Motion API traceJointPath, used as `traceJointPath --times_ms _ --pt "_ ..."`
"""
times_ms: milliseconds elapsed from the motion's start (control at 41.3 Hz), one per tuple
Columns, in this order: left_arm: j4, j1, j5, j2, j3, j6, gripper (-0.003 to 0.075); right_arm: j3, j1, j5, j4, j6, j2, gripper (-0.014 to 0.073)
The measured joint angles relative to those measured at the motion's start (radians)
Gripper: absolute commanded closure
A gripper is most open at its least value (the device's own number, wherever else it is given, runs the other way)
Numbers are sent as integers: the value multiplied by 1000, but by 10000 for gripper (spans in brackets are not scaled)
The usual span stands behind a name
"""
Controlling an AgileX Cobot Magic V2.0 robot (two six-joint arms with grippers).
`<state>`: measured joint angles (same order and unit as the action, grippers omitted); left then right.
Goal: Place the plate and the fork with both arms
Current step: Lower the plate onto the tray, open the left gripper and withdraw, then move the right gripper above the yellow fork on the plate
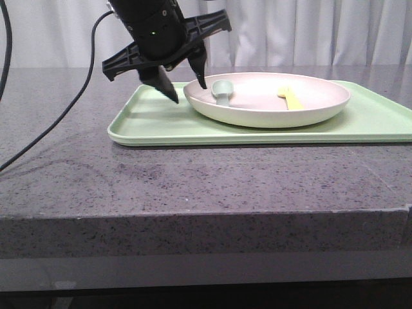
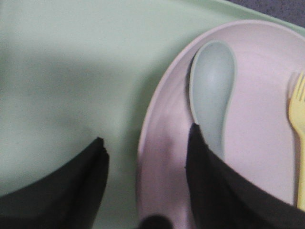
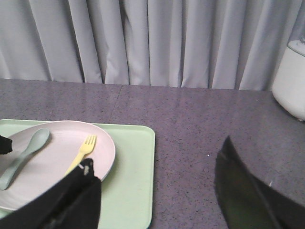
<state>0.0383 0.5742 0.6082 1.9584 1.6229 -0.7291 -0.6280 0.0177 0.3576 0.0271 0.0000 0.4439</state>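
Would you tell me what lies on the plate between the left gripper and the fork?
The teal-green spoon lies there on the plate, between the left gripper and the fork; front view shows it.

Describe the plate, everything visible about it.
The plate is a large, round, shallow dish, cream-white with a faint pink cast, matte like plastic, with a low raised rim. It sits level on the light-green tray. Inside lie a teal-green spoon and a yellow fork, apart from each other. The left gripper is open, its fingers straddling the plate's rim near the spoon; contact cannot be told.
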Motion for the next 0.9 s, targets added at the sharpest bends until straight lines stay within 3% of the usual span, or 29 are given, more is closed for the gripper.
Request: traceJointPath --times_ms 169,290,605,823,895 --pt "0 0 61 -44 0 129 235 0 0 0 0 0 0 74" --pt "0 0 116 -140 0 309 235 0 0 0 0 0 0 74" --pt "-15 -13 409 -425 -28 718 235 -34 0 137 24 0 7 74" --pt "-328 -172 429 -626 -235 1060 235 -170 27 372 60 0 89 74" --pt "-374 -231 426 -697 -306 1114 235 -224 56 461 68 0 134 74"
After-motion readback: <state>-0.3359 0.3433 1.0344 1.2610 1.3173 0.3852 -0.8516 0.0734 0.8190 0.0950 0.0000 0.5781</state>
